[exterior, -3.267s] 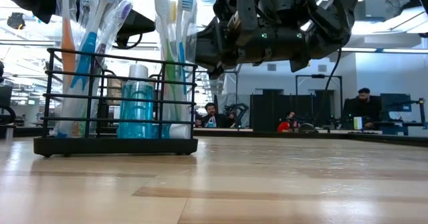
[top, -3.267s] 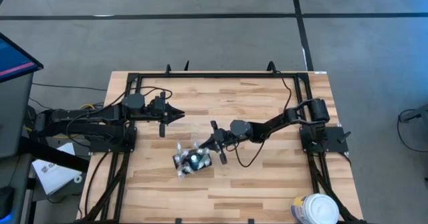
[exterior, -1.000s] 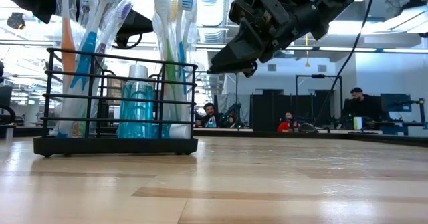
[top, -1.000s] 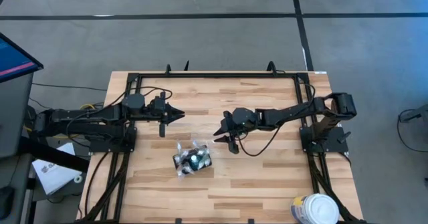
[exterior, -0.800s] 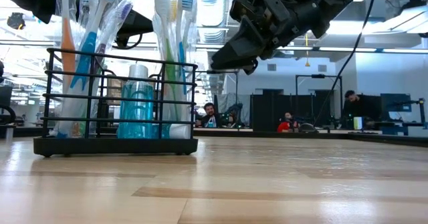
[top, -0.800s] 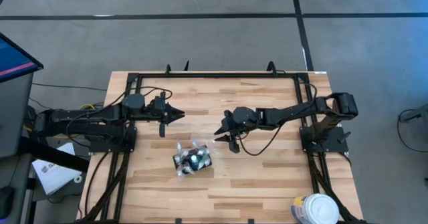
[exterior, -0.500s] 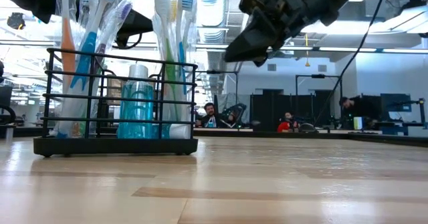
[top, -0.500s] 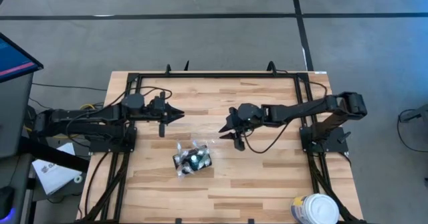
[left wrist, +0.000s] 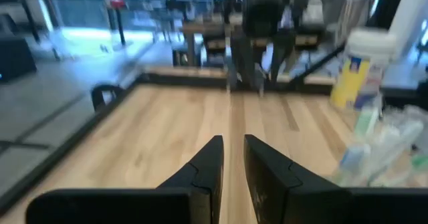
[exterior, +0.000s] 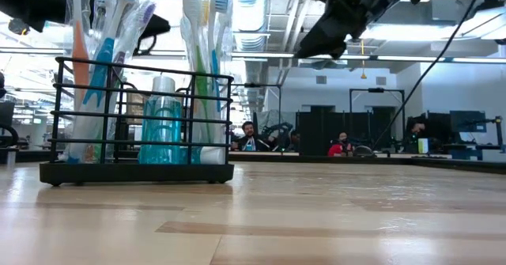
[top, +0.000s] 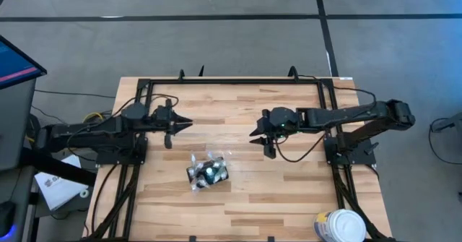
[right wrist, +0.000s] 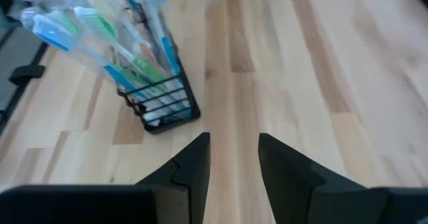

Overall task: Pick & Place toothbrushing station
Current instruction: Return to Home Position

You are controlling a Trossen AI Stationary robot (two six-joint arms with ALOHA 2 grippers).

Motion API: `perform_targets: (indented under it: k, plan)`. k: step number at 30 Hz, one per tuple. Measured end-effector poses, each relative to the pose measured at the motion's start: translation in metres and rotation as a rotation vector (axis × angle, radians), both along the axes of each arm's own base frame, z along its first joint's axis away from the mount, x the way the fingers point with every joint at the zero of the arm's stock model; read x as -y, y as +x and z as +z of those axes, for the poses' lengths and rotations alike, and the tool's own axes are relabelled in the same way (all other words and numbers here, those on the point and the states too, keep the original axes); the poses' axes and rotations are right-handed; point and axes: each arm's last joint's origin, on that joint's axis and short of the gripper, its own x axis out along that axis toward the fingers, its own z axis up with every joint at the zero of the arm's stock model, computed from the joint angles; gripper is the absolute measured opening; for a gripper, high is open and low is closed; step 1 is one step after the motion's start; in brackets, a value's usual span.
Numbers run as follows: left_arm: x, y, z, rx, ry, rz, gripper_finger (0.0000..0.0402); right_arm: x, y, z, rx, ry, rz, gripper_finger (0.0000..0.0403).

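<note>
Pale wood of the worktop (top: 296,199) now lies bare between the right pincer (top: 254,135) and the black wire rack (top: 208,170). Three seconds ago that pincer hung just beside the rack; since then the right arm has drawn back toward its own side and risen, and in the low view only its underside shows, high and clear of the rack (exterior: 138,123). The rack has not shifted: it stands upright near the front middle of the worktop, filled with toothbrushes. Judgement: loading is finished and only the retreat to rest remains.

Right arm: drawn back, its pincer slanting down. Its pincer is empty, fingers (right wrist: 194,158) plainly apart. Left arm: pulled slightly back along the left side. The left pincer (top: 186,123) is also empty, a narrow gap between its fingers (left wrist: 212,158).
</note>
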Motion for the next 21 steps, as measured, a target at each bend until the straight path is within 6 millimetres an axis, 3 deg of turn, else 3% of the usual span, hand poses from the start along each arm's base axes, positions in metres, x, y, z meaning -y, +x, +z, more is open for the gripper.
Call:
perform_targets:
  k: [13,21]
  plan:
    - [0.008,-0.042,-0.001,0.201,0.044,0.011,0.0053,-0.014,-0.034,0.021,-0.043,-0.064,-0.092,0.0118]
    - [0.012,-0.057,-0.004,0.188,0.041,0.011,0.0053,-0.029,-0.053,0.032,-0.023,-0.126,-0.145,0.0118]
